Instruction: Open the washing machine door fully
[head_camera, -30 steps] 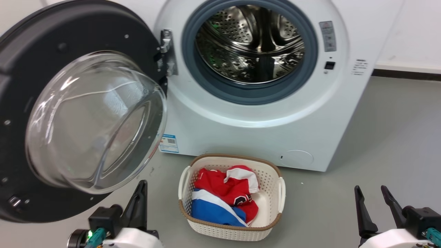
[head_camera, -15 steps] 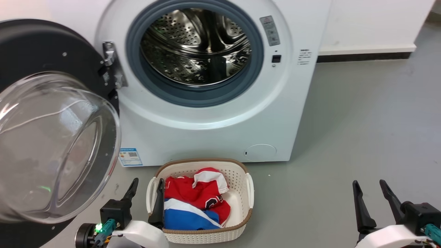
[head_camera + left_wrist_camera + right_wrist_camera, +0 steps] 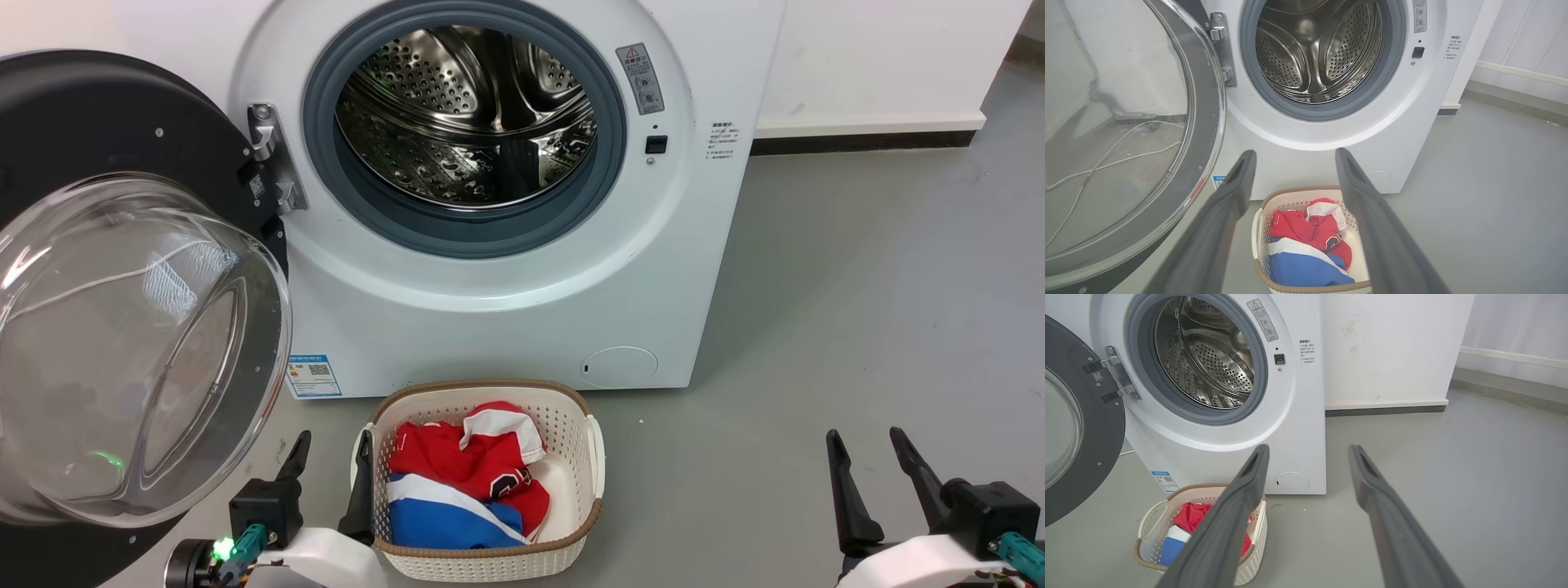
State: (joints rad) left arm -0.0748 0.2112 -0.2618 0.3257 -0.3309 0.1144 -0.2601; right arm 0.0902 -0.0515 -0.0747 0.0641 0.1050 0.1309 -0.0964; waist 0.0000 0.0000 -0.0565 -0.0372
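At the left of the head frame: washing machine door (image 3: 139, 327), swung wide off the washing machine (image 3: 490, 327) and hanging on a bright metal hinge (image 3: 273, 167); whether it sits at its stop I cannot tell. Build: round glossy black disc with a bulging clear glass bowl, smooth and reflective. Centre top: perforated steel drum (image 3: 465, 114), ribbed, inside a matt grey rubber ring (image 3: 465, 237); cabinet white, boxy, smooth. Lower centre: cream plastic basket (image 3: 482, 563), lattice-walled, brown woven rim, holding crumpled red, white and blue cloth (image 3: 465, 465); it stands on a grey floor (image 3: 857, 286). Lower left: my left hand (image 3: 333, 447), fingers spread, empty, one finger crossing the basket's handle in frame, the bowl just beside it. Lower right: my right hand (image 3: 865, 437), fingers spread, empty, well apart from everything. Hazards, as I judge them: a push on the curved glass would likely skid, so the black rim is the safer face; a careless lift of the left hand could snag the basket or knock the bowl; an unheld door may drift back toward the opening.
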